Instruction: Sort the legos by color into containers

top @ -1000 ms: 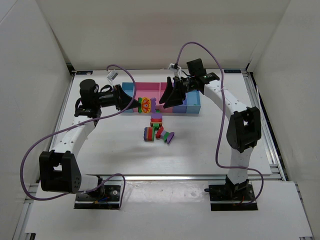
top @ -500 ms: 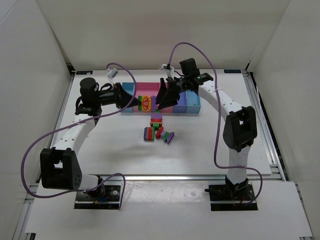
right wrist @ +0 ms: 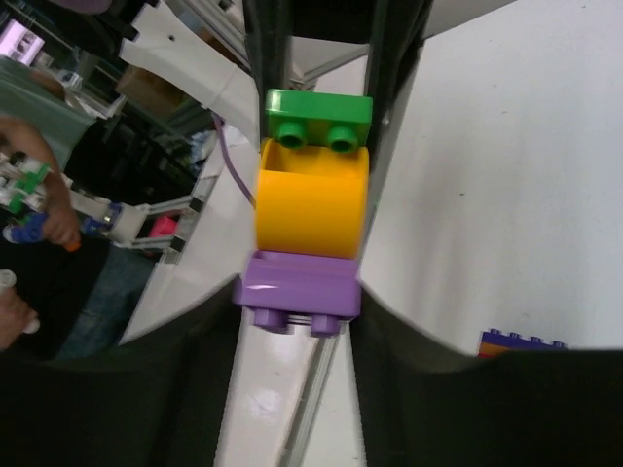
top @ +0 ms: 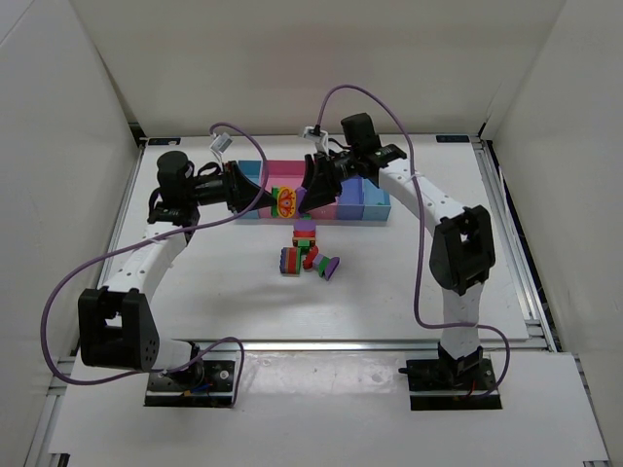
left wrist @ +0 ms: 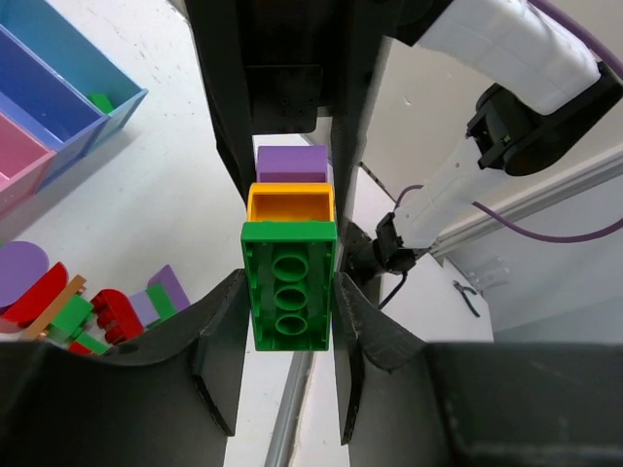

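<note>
Overhead, the brick stack (top: 285, 202) hangs by the tray (top: 375, 209) at the table's far edge, lengthwise between left claw (top: 265, 195) and right claw (top: 304, 193). Left wrist: that claw clamps its green brick (left wrist: 289, 292). Right wrist: that claw pinches its purple brick (right wrist: 297, 290).

A green, orange and purple brick stack (right wrist: 311, 219) sits clamped in the tool (right wrist: 316, 146).

White panels (top: 292, 68) close in the white worktop (top: 214, 292) on 3 sides; aluminium rails (top: 341, 343) run along its near and right edges.
</note>
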`<state>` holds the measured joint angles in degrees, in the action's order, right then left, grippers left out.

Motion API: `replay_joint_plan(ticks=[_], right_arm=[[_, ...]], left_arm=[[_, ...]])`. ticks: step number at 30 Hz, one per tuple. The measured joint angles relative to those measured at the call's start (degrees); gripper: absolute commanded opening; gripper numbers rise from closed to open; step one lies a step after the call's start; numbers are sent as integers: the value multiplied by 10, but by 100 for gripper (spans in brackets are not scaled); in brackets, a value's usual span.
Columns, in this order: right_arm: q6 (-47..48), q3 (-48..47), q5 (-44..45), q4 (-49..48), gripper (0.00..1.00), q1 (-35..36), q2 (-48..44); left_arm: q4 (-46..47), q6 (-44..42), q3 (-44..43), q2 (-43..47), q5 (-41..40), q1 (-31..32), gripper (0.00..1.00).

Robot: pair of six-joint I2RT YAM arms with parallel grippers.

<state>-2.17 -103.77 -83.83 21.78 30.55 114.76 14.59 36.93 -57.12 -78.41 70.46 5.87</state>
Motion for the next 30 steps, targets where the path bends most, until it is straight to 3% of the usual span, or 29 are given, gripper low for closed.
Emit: replay_joint_plan(ticks=[2, 3, 7, 15, 21, 30], right_arm=[[-14, 0, 4, -10, 25, 0, 3], [-23, 0, 5, -15, 11, 0, 5], [-38, 0, 8, -29, 0, -1, 5], [-25, 26, 10, -34, 0, -9, 1], [12, 67, 7, 19, 0, -75, -16], [44, 72, 14, 46, 0, -106, -23]], left_arm=[[1, 0, 0, 0, 2, 2, 10], [0, -1, 0, 1, 1, 3, 10], [2, -2, 0, 1, -3, 2, 10], [-16, -12, 5, 6, -7, -9, 10], [-16, -19, 10, 33, -22, -72, 10], [-39, -31, 25, 45, -45, -75, 10]])
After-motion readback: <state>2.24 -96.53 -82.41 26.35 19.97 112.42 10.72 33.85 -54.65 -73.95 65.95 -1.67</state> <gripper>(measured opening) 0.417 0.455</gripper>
